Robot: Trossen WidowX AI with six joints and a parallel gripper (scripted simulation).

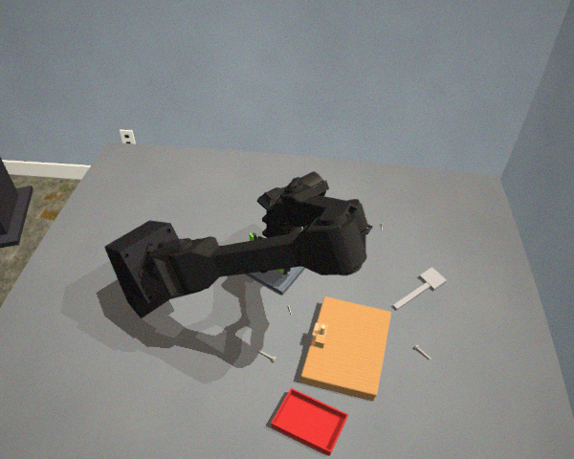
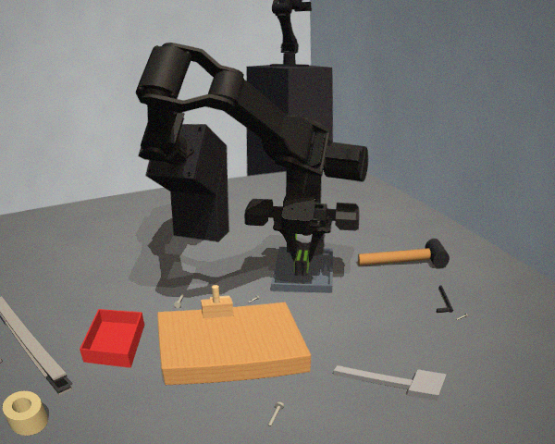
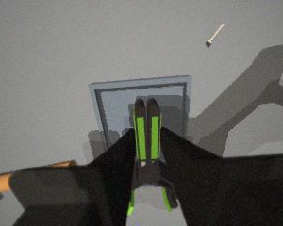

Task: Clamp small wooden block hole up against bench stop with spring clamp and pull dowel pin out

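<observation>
The small wooden block [image 2: 216,307] lies on the orange wooden board [image 2: 232,341] at its far edge, with the dowel pin [image 2: 215,291] standing upright in it. It also shows in the top view [image 1: 320,335]. I cannot make out the bench stop. The black and green spring clamp [image 3: 146,137] is over a grey-blue tray [image 3: 141,108] behind the board, well apart from the block. My gripper [image 3: 147,132] points down over that tray and is shut on the spring clamp [image 2: 302,260] at its handle end. The clamp's jaws point back toward the wrist camera.
A red tray [image 2: 113,337] sits left of the board. A hammer [image 2: 401,256], an Allen key [image 2: 446,300] and a grey T-shaped tool [image 2: 397,380] lie to the right. A grey bar [image 2: 29,344], a tape roll [image 2: 24,410] and loose screws [image 2: 276,413] lie around.
</observation>
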